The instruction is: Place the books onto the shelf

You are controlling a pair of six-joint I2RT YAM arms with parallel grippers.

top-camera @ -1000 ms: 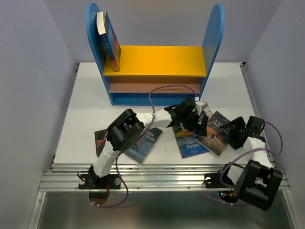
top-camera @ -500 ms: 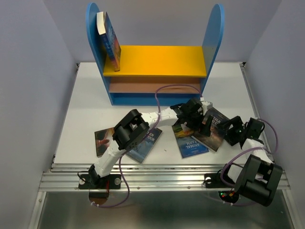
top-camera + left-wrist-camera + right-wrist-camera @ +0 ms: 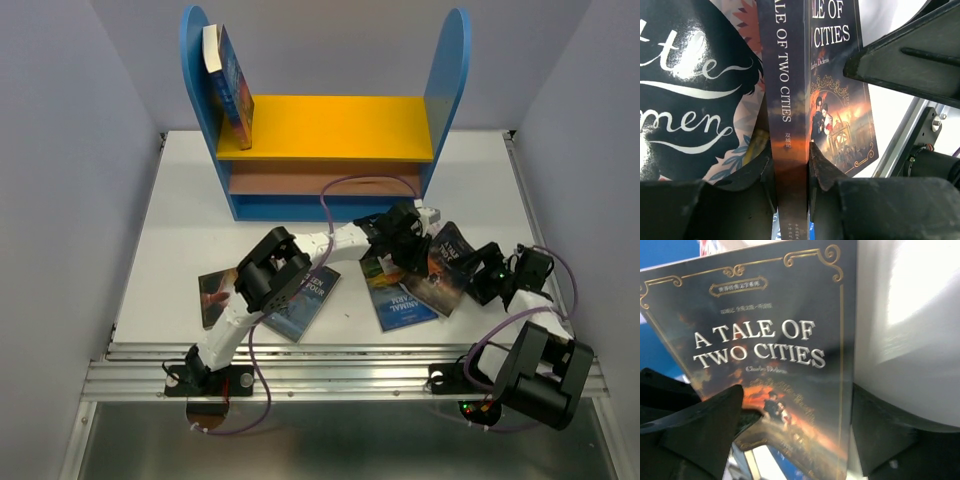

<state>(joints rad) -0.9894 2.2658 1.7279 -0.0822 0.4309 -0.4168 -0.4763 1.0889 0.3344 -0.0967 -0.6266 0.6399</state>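
Left wrist view: we read "ALE OF TWO CITIES" down the spine of the Two Cities paperback [image 3: 785,75], and "arles Dickens" on its cover.
Left gripper [image 3: 790,165]: its jaws are clamped on that spine from both sides.
Neighbouring cover: white script "ttle" and "men" on the dark-oval paperback [image 3: 690,95], just left of the spine.
Right wrist view: we read "A TALE OF TWO CITIES" in full inside a gold border; the smaller lines are too blurred for us.
Right gripper [image 3: 797,395]: its jaws stand wide apart in front of that cover; we cannot tell whether the tips touch it.
Top external view: the Two Cities paperback is tilted up off the counter [image 3: 190,220], between the 2 grippers, in front of the shelf [image 3: 340,125].
Shelf: 1 leaning paperback [image 3: 232,85] stands on the yellow upper board against the left blue panel.
Counter: flat paperbacks [image 3: 400,300] lie near the arms, their titles too small for us.
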